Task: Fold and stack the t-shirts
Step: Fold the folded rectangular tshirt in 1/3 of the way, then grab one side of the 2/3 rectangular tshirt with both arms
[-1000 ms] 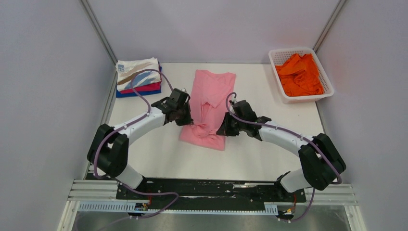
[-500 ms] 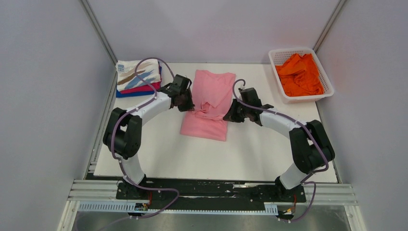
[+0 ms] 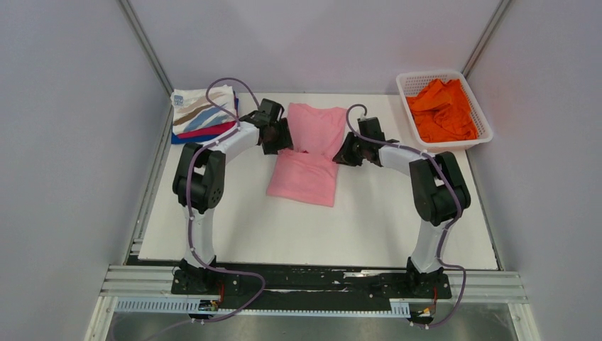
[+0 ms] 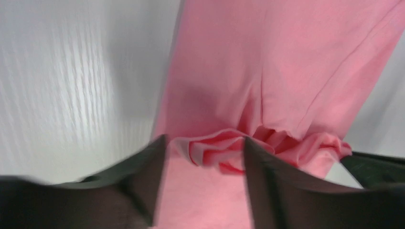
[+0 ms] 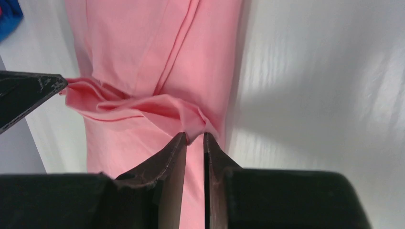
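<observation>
A light pink t-shirt (image 3: 305, 160) lies in the middle of the table, its near half folded back over its far half. The bunched hem (image 4: 224, 152) runs across the fold. My left gripper (image 3: 279, 138) is at the shirt's left edge, open; in the left wrist view (image 4: 205, 140) its jaws stand wide apart with the hem loose between them. On the right edge, my right gripper (image 3: 343, 152) has its jaws (image 5: 194, 136) a narrow gap apart, with a tuck of pink cloth at the tips. A bright orange t-shirt (image 3: 444, 110) lies crumpled in the basket.
A stack of folded t-shirts (image 3: 204, 114), streak print on top with magenta and blue below, sits at the back left corner. The white lattice basket (image 3: 426, 74) stands at the back right. Both arms reach far across the table.
Both grippers carried the pink shirt's near hem away from the bases and laid it over the far half. The left jaws opened wide and the right jaws parted slightly.
</observation>
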Controlling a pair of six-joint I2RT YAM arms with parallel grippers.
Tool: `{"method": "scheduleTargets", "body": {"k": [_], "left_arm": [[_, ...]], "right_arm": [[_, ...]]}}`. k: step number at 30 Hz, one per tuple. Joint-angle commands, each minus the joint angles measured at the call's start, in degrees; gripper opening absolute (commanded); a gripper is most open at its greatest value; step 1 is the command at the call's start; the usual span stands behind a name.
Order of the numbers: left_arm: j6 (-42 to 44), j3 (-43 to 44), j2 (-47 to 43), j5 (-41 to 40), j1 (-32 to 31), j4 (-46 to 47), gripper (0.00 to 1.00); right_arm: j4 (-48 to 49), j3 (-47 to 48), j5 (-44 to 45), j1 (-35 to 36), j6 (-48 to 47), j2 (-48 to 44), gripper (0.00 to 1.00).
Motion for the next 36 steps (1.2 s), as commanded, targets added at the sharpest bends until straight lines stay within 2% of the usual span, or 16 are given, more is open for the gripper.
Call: {"method": "scheduleTargets", "body": {"k": [1, 2, 3, 4, 8, 10, 11, 18, 23, 25, 32, 36], "left_arm": [[-0.17, 6.84, 1.43, 1.8, 3.3, 2.5, 0.87], [-0.27, 7.05, 0.63, 2.3, 3.72, 2.63, 0.97], [-0.21, 6.79, 0.06, 2.14, 3.79, 2.89, 0.98], [-0.07, 6.33, -1.69, 2.07, 3.85, 3.26, 0.99], [1.0, 0.34, -7.84, 1.02, 3.86, 4.04, 1.0], [1.78, -3.5, -11.28, 1.06, 3.82, 3.17, 1.0], [1.8, -7.27, -12.45, 2.09, 3.84, 3.48, 1.0], [-0.16, -28.8, -25.9, 5.33, 2.08, 4.85, 1.0], [-2.37, -36.62, -29.87, 5.23, 1.67, 6.75, 1.0], [-3.3, -38.79, -30.03, 6.76, 1.66, 8.58, 0.96], [-4.71, -41.93, -27.59, 9.1, 1.15, 12.35, 0.84], [-5.26, -41.96, -25.42, 10.58, 1.03, 14.12, 0.73]], "right_arm": [[3.74, 6.78, -2.33, -3.88, 0.54, 2.69, 0.23], [3.78, 7.39, -2.82, -4.36, 0.1, 2.47, 0.37], [3.82, 7.31, -2.95, -4.39, -0.44, 1.89, 0.52], [3.94, 6.97, -3.22, -4.32, -1.36, 1.11, 0.61], [4.18, 2.95, -5.53, -4.15, -4.42, -3.44, 0.82], [4.21, -0.45, -5.81, -3.6, -5.6, -6.65, 0.98], [4.22, -2.5, -5.67, -3.07, -6.21, -8.49, 1.0], [4.33, -18.62, -5.9, 1.03, -2.65, -21.39, 1.0], [2.8, -23.62, -4.18, 6.66, -1.86, -24.73, 0.99], [2.39, -24.42, -3.99, 8.1, -0.71, -24.13, 0.97], [2.1, -24.67, -1.61, 11.39, 3.24, -19.32, 0.8], [1.47, -23.8, -0.7, 11.8, 3.84, -17.11, 0.68]]}}
